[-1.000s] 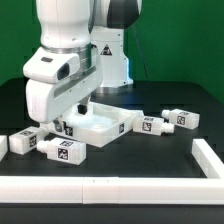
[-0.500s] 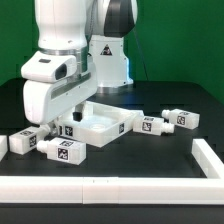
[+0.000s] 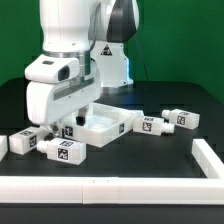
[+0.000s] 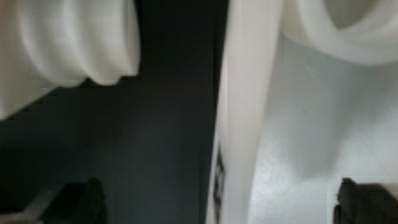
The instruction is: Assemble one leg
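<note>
The arm (image 3: 60, 85) was seen low over the corner of the white tray (image 3: 100, 136) at the exterior view's left. It had been brought down a little since half a second before. The tray and all 4 legs had not been moved.

The nearest leg (image 3: 65, 152) was lying on the black table (image 3: 150, 162), just in front of the arm. A 2nd leg (image 3: 25, 143) was lying beside it. A 3rd leg (image 3: 150, 125) and a 4th leg (image 3: 180, 118) were lying past the tray, at the exterior view's right.

In the wrist view the gripper (image 4: 222, 200) was spread wide, with 2 dark fingertips (image 4: 80, 200) apart from the blurry white part between.
</note>
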`<state>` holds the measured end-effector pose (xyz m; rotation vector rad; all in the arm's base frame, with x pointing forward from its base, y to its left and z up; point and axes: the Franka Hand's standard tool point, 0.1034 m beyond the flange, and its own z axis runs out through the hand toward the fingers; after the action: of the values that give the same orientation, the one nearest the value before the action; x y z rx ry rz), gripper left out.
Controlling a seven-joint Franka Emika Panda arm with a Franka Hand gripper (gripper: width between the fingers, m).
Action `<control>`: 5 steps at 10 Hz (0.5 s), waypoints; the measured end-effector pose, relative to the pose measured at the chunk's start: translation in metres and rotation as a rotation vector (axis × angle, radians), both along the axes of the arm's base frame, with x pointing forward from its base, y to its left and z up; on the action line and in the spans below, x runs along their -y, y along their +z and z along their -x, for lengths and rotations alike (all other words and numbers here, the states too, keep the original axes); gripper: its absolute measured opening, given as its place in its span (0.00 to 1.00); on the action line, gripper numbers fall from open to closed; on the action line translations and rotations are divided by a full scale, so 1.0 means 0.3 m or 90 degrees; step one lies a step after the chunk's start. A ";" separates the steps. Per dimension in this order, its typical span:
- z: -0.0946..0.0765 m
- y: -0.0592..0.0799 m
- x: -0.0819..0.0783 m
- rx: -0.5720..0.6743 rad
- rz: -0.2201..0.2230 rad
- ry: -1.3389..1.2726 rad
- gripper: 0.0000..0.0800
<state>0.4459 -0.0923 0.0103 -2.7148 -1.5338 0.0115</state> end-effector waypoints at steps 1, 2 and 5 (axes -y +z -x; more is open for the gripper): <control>0.000 -0.006 -0.013 -0.003 0.000 -0.018 0.81; 0.001 -0.008 -0.016 -0.004 0.000 -0.021 0.81; 0.002 -0.008 -0.014 -0.004 0.000 -0.022 0.26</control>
<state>0.4453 -0.0881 0.0078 -2.7373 -1.4860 0.0186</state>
